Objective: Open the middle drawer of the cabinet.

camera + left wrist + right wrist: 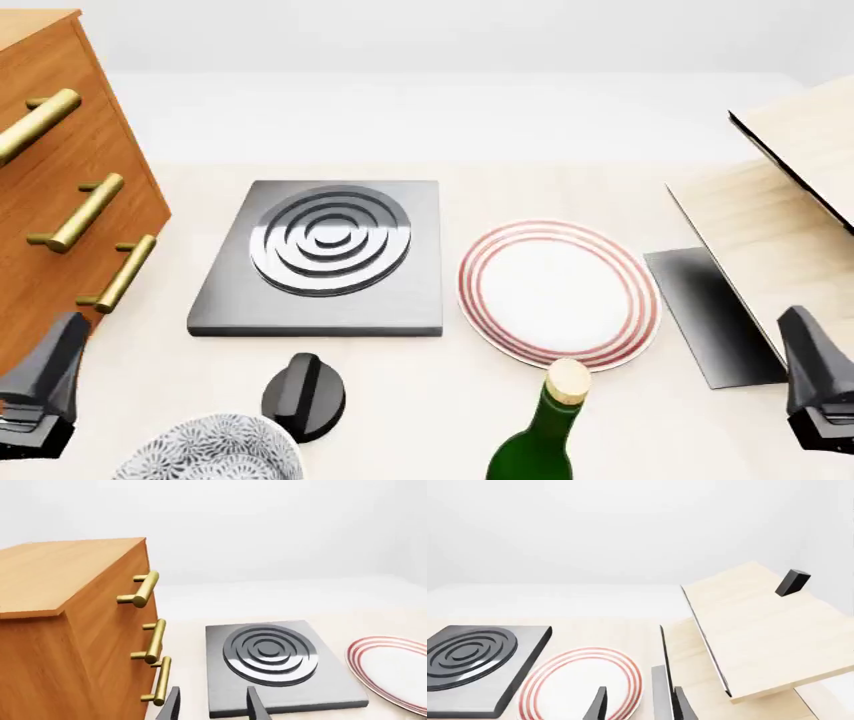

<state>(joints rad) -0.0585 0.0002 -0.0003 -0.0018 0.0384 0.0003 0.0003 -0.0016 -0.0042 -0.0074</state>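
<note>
Orange-brown wooden cabinet (60, 190) stands at tabletop (427, 400) far left; middle drawer (94, 215) flush shut, brass handle untouched. Left end effector (40, 395) sits low beside the cabinet base, fingers parted, empty. Right end effector (817, 385) at right edge by pale slanted boards (787, 230), fingers parted, empty. Stove plate (327, 250) and red-rimmed plate (558, 290) between them.

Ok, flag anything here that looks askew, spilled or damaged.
Nothing looks spilled or damaged. The cabinet has all three drawers shut, the plate lies flat beside the burner plate, and the bottle stands upright.
</note>
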